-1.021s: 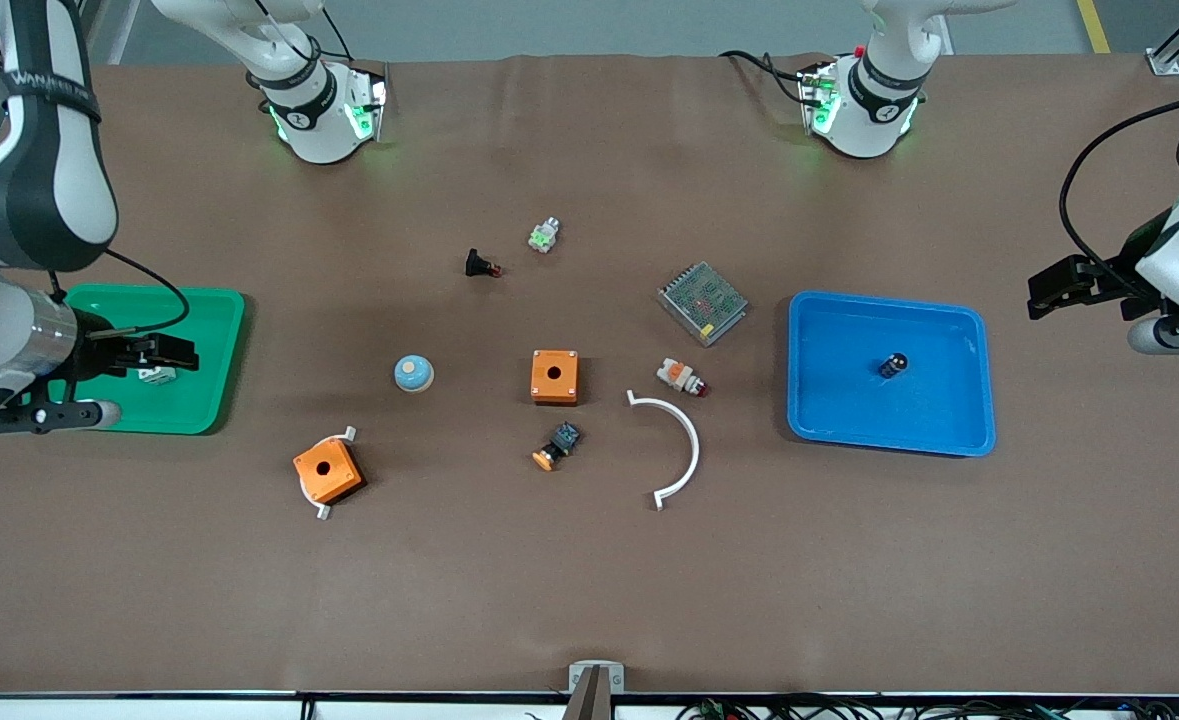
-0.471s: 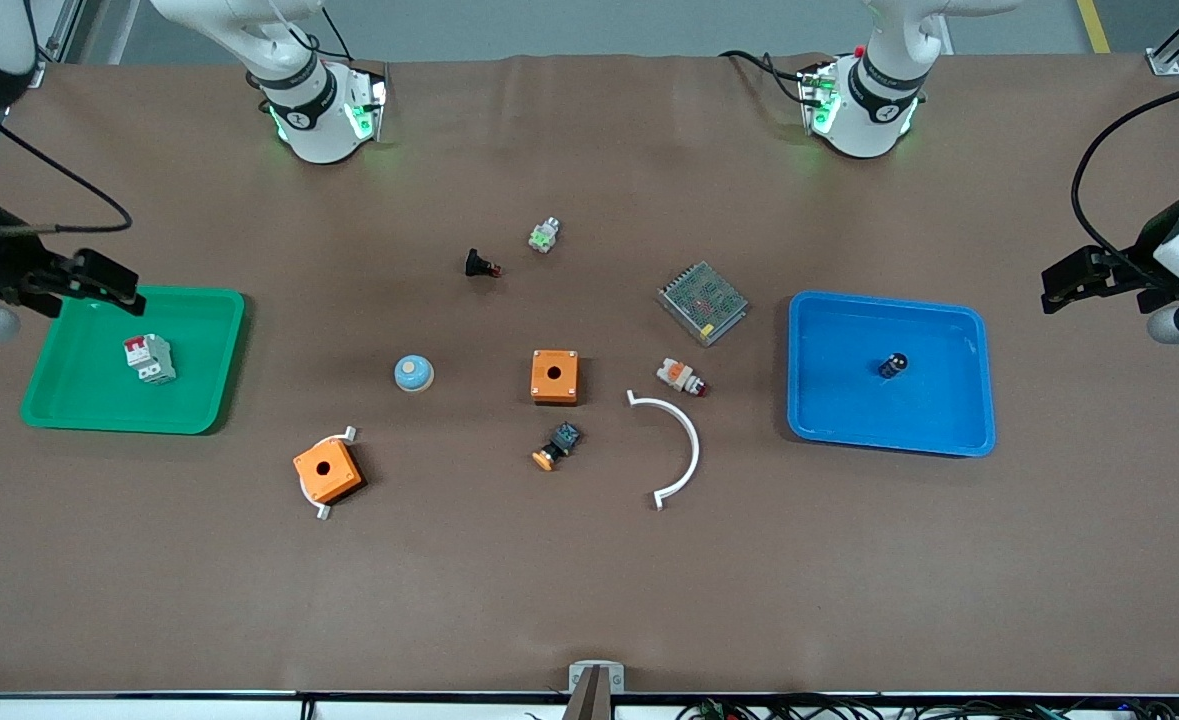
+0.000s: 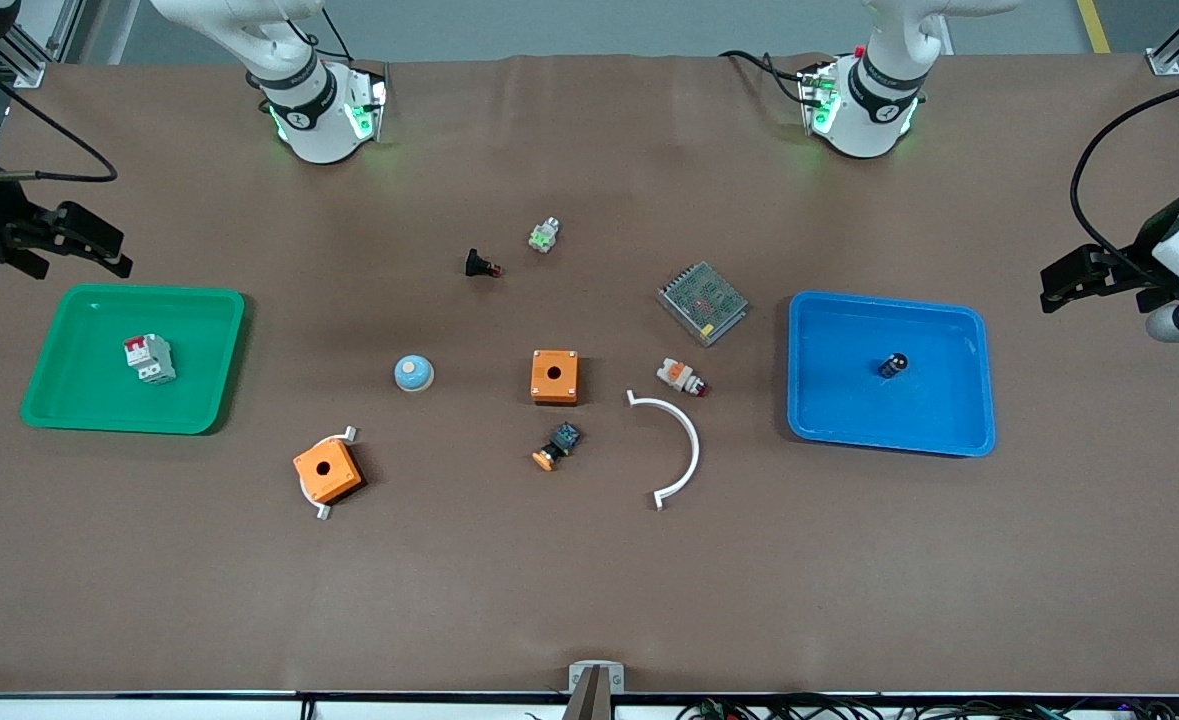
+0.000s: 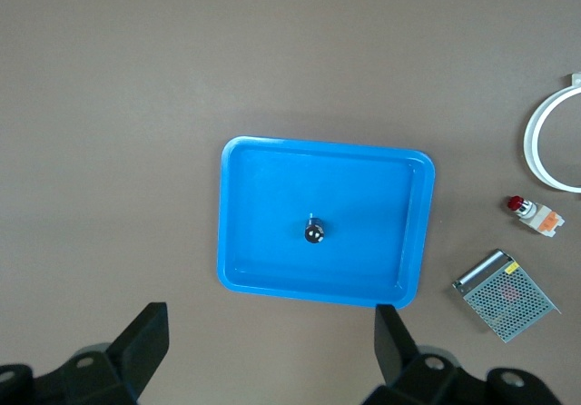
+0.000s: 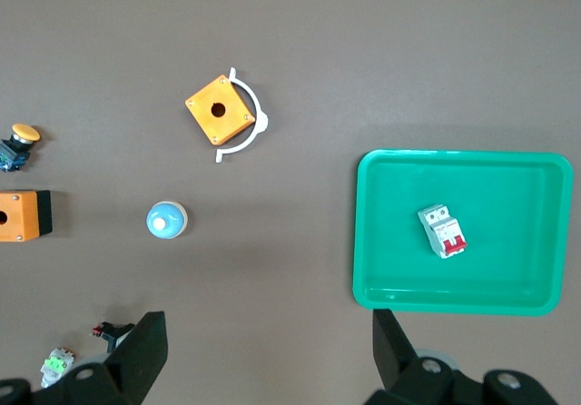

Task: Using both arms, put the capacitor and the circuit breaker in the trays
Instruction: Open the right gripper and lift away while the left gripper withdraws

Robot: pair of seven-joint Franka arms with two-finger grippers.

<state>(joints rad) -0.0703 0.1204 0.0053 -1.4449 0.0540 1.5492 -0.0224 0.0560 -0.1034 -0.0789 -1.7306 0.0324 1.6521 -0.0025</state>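
The capacitor (image 3: 893,364), a tiny dark cylinder, stands in the blue tray (image 3: 819,420); the left wrist view shows it (image 4: 315,232) in that tray (image 4: 254,187). The white-grey circuit breaker (image 3: 150,358) with red levers lies in the green tray (image 3: 199,410); the right wrist view shows it (image 5: 442,232) in that tray (image 5: 381,242). My left gripper (image 3: 1064,284) is open and empty, up in the air past the blue tray at the left arm's end. My right gripper (image 3: 84,240) is open and empty, raised above the table beside the green tray.
Between the trays lie a metal mesh box (image 3: 702,302), a white-and-orange part (image 3: 682,377), a white arc (image 3: 682,448), two orange boxes (image 3: 554,376) (image 3: 327,472), a blue dome (image 3: 414,373), an orange-capped push-button (image 3: 556,447), a black part (image 3: 480,265) and a green-white part (image 3: 544,235).
My right gripper has let go of the circuit breaker in the green tray and risen away from it toward the arms' bases. My left gripper rose slightly, then held.
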